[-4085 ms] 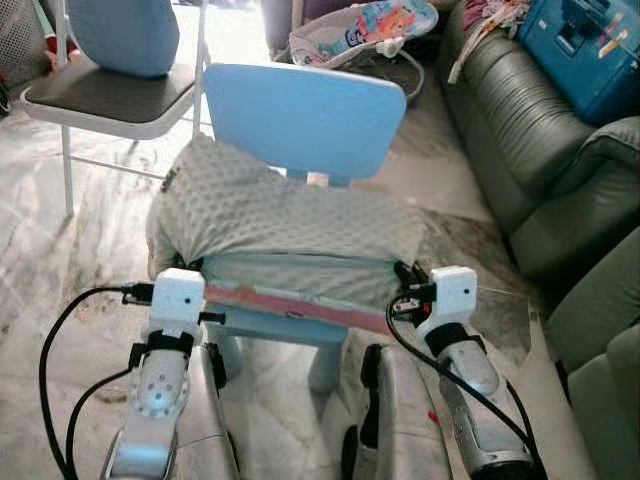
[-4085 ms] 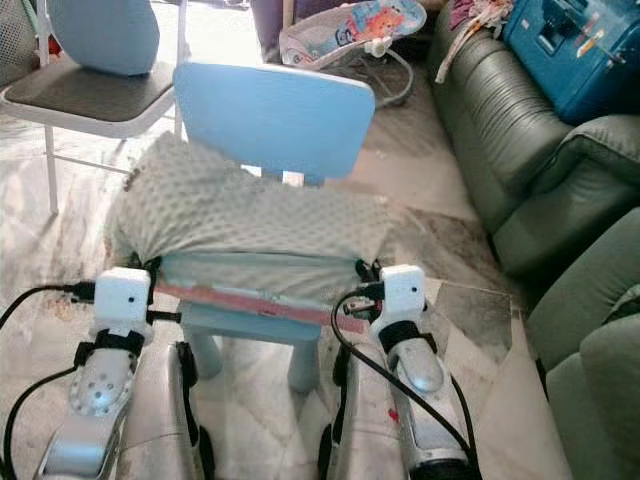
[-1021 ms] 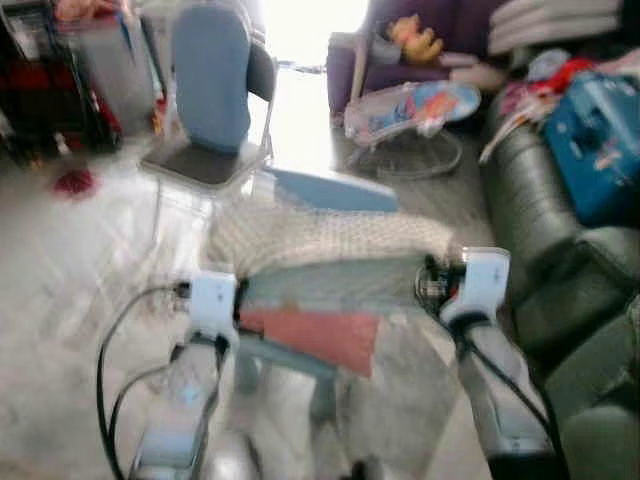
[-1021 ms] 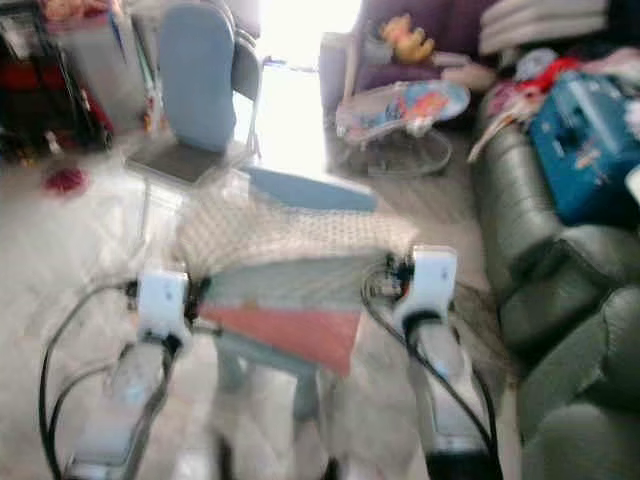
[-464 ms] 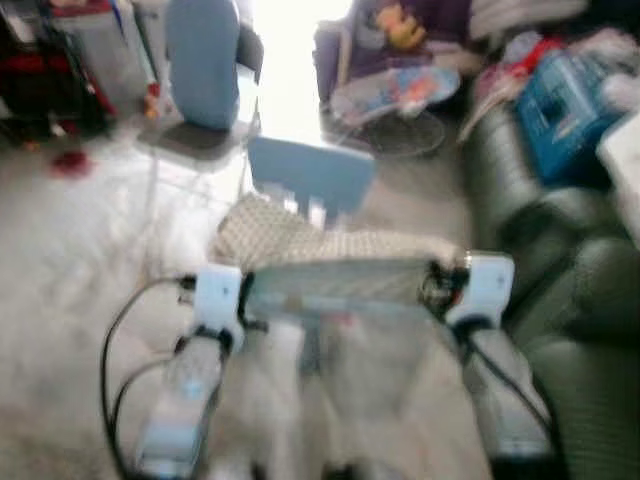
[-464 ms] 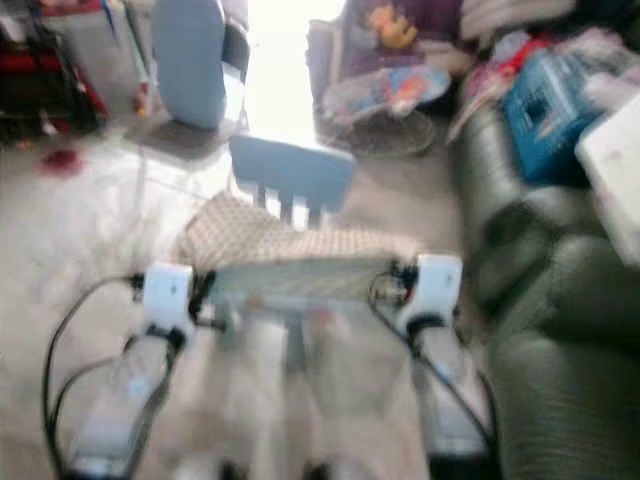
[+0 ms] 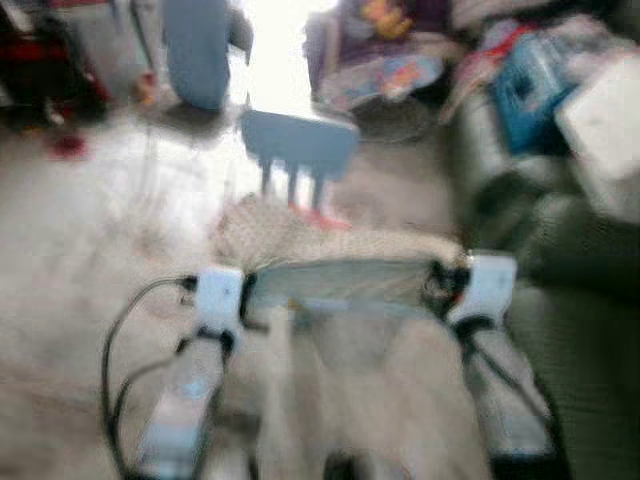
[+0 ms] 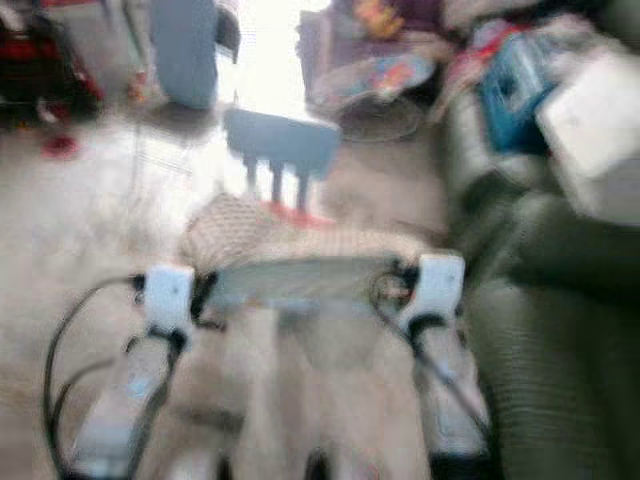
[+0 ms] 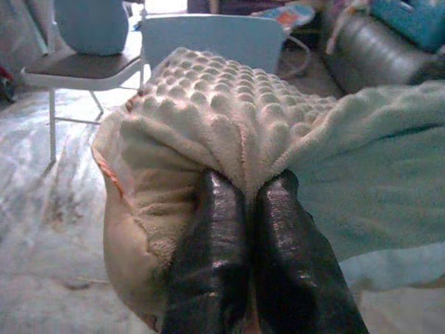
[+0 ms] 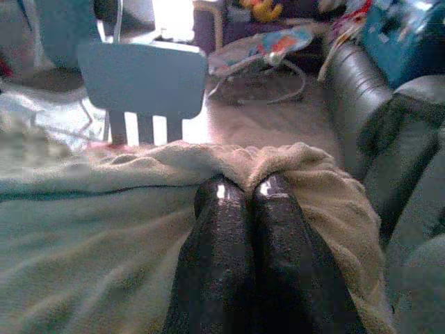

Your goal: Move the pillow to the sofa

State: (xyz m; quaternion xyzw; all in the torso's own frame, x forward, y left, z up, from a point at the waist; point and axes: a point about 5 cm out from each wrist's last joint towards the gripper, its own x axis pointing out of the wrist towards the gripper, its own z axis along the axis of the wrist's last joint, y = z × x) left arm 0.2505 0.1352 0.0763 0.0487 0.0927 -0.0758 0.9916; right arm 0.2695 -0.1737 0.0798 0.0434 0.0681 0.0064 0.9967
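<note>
Pinching is seen at both ends of the pillow point(image 7: 335, 268): it is held off the floor, stretched between the two arms in front of the robot, clear of any seat. Head views are motion-blurred, detail is limited.

Left gripper point(image 9: 243, 191): both black fingers pressed together with a fold of the pillow's bumpy cream cover clamped between the tips, at the pillow's left end. Right gripper point(image 10: 243, 191): fingers likewise pressed together, a fold of cream fabric nipped at the pillow's right end. The smooth pale-green face of the pillow is seen spanning between the two wrists; the bumpy cream side is turned up and away.

Just beyond the pillow, a small blue chair point(image 7: 298, 145) is seen standing on the marbled floor point(image 7: 80, 230), apart from the pillow, backrest slats visible. Further left, a folding chair point(image 9: 76, 66) with a dark seat is seen, a blue cushion point(image 9: 90, 24) resting on it.

Along the right side, the dark green sofa point(image 10: 368, 83) is seen, well apart from the pillow. A blue case point(image 10: 407, 31) lies on its far end. A baby bouncer point(image 10: 268, 45) sits on the floor beyond the blue chair.
</note>
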